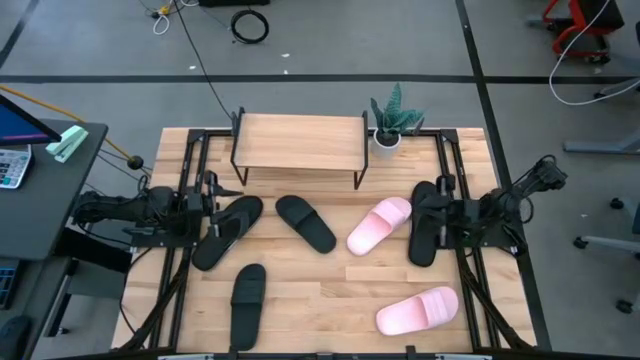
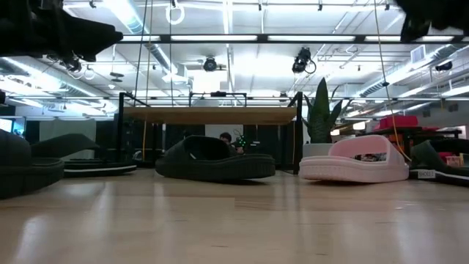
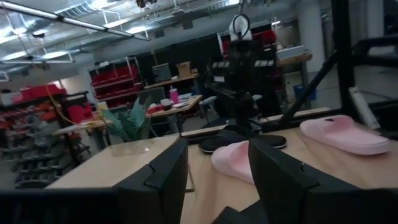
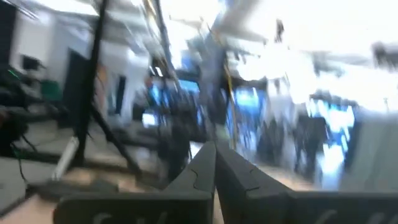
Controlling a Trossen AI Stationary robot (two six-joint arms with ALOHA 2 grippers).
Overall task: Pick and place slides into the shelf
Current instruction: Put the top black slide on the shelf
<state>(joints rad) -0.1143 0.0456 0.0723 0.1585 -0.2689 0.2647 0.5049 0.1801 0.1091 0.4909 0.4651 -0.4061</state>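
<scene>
The left gripper (image 1: pixel 208 203) sat at the table's left edge, raised above the back end of a black slide (image 1: pixel 228 230) that lay slanting toward the front; its wrist view showed its two fingers (image 3: pixel 163 179) standing apart with nothing between them. In front of that slide, near the table's front edge, a second black slide (image 1: pixel 247 304) lay pointing straight front to back. The shelf (image 1: pixel 298 142) stood empty at the back of the table (image 1: pixel 330 290), near the middle, its light plank top on thin black legs. Just in front of the shelf a third black slide (image 1: pixel 306 222) lay at an angle, apart from the others. To its right a pink slide (image 1: pixel 379 224) slanted up to the right, and a small potted plant (image 1: pixel 392 120) stood just beside the shelf's right end. A second pink slide (image 1: pixel 418 310) lay near the front right corner. A fourth black slide (image 1: pixel 425 222) lay at the right edge, partly under the right gripper (image 1: pixel 446 208), which hung above it; its own wrist view showed its fingers (image 4: pixel 205 171) pressed together, empty.
</scene>
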